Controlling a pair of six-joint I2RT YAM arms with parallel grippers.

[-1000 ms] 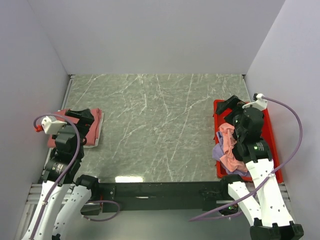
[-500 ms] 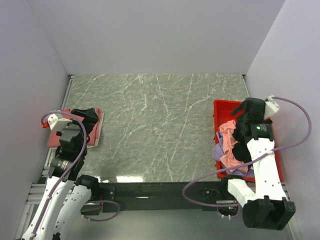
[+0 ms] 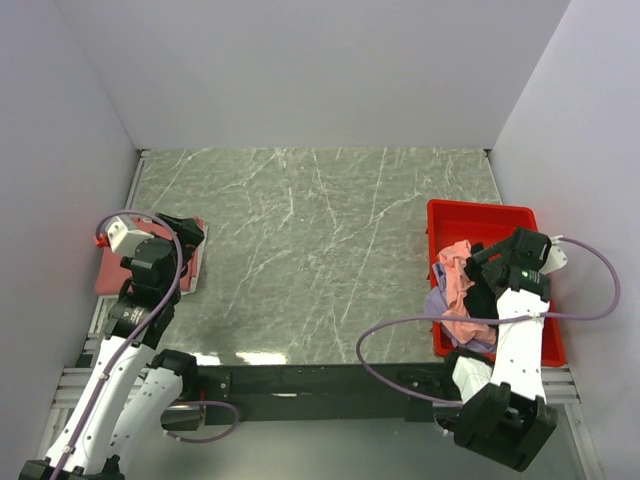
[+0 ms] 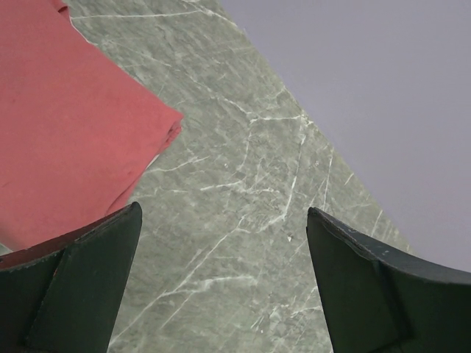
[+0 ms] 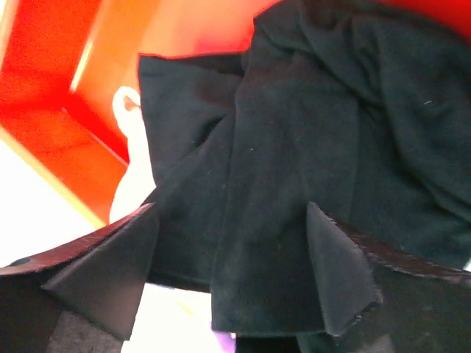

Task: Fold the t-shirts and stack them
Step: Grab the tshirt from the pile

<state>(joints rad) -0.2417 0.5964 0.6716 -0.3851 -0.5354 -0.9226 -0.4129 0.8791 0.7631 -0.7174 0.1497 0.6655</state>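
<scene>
Top view first: left gripper [image 3: 188, 236] hangs over the folded salmon-red shirt [image 3: 108, 280], which sits right under and behind it on the marble table [image 3: 320, 250]. The right gripper [image 3: 482, 275] is down in the red bin [image 3: 470, 210], with the pink shirt [image 3: 455, 265] and the lavender shirt [image 3: 437, 303] heaped just off to its side. Left wrist view: jaws spread all the way, nothing in them, bare table between them and the folded shirt's corner off by one finger. Right wrist view: jaws wide apart with the black shirt [image 5: 309, 110] bunched directly below and between them, but no pinch on it that I can see. So I'd say one shirt is done and this is the grab for the next one. Next it needs to close on a good fold of black cloth and lift it clear without dragging the others along. There's a white scrap by one finger, maybe a neck label, but nothing readable.
</scene>
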